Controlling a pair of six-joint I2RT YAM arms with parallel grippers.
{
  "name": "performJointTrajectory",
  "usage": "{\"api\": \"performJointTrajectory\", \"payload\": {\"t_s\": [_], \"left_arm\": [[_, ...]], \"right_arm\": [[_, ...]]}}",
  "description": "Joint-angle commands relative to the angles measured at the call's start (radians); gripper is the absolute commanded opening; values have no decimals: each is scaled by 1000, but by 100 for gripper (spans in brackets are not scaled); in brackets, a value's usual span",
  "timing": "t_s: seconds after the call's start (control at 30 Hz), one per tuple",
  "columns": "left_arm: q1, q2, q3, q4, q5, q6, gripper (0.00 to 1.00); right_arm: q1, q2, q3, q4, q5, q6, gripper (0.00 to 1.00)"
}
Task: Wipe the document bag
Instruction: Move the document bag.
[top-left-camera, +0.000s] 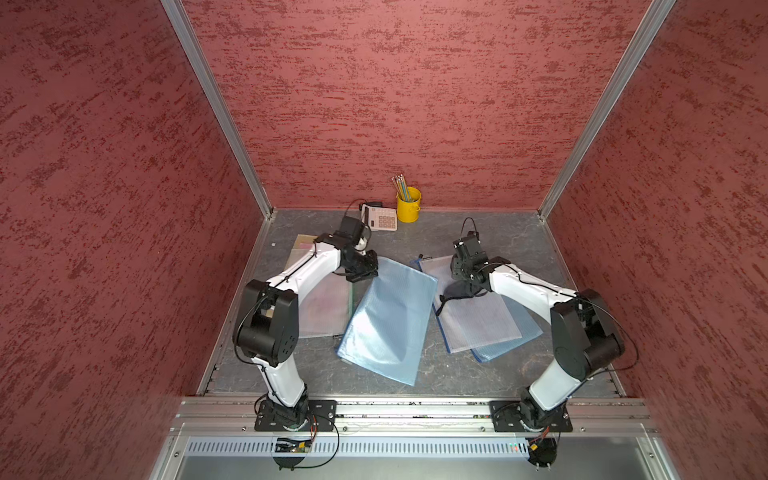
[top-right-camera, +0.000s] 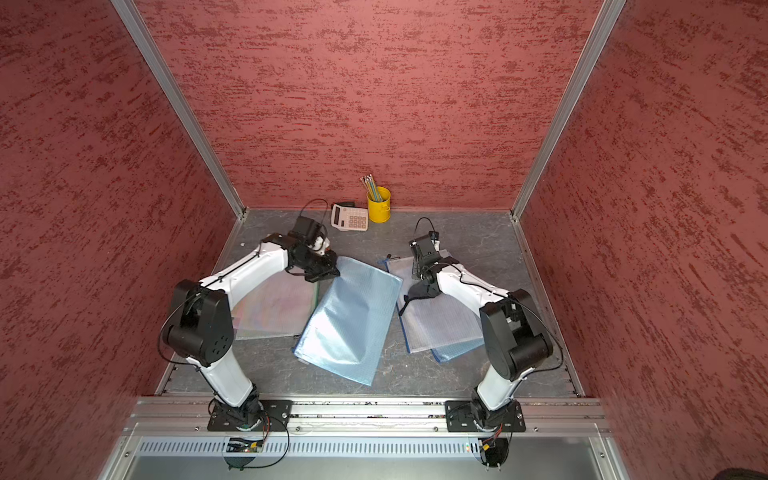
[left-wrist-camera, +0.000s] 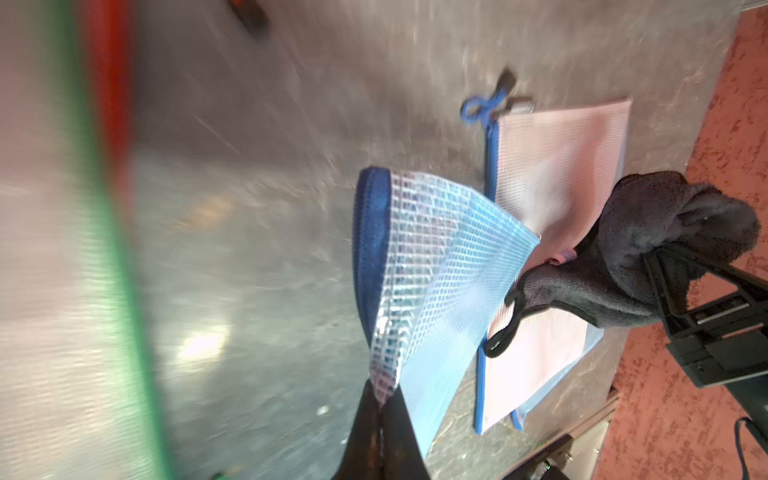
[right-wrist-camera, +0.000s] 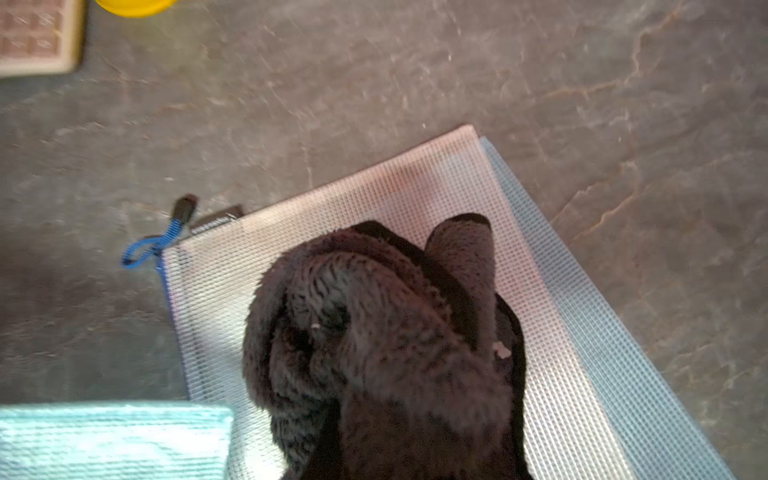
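left gripper (left-wrist-camera: 381, 405): I see its jaws clenched on one corner of the blue bag (top-left-camera: 386, 320), with the mesh pinched between the two fingers.
blue bag: it lies in the middle of the table (top-left-camera: 457, 374), between my two arms. The pinched far corner is raised off the surface. The sheet buckles and slopes down to the near end, which rests on the table.
right gripper (left-wrist-camera: 671, 278): it is grasping a dark cloth (top-left-camera: 457, 293). The cloth bunches round the fingers, so I cannot make out the tips.
dark cloth: it is fluffy, with a thin black loop hanging from it. It sits over the far left part of the white bag (top-left-camera: 478, 320). I cannot tell whether it presses on that bag or hangs just above it.
white bag: it lies flat on the table, right of the blue bag, whose far right corner reaches over the white bag's left edge. It has a blue zip edge and a blue pull cord (right-wrist-camera: 145, 249) at its far left corner.
pale blue bag (top-left-camera: 515, 336): it lies under the white bag and shows along that bag's right and near sides.
green-edged bag (top-left-camera: 324, 307): it lies flat beneath my left arm, with its green edge just beside the blue bag.
calculator (top-left-camera: 380, 217): it sits at the back of the table, near the rear wall.
yellow cup (top-left-camera: 408, 204): it stands upright just right of the calculator and holds pencils (top-left-camera: 401, 187).
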Motion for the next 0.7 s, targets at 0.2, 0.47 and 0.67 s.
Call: {"api": "performJointTrajectory", "payload": {"t_s": [0.2,0.47,0.67], "left_arm": [[295,88,139,-184,-102,230,0],[444,244,192,-118,-97,235,0],[504,287,218,-96,-118,256,16]], "right_arm": [[3,-20,42,11,19,-52,0],[-6,-44,26,17,21,-42,0],[-22,-84,15,15,-1,-31,0]]}}
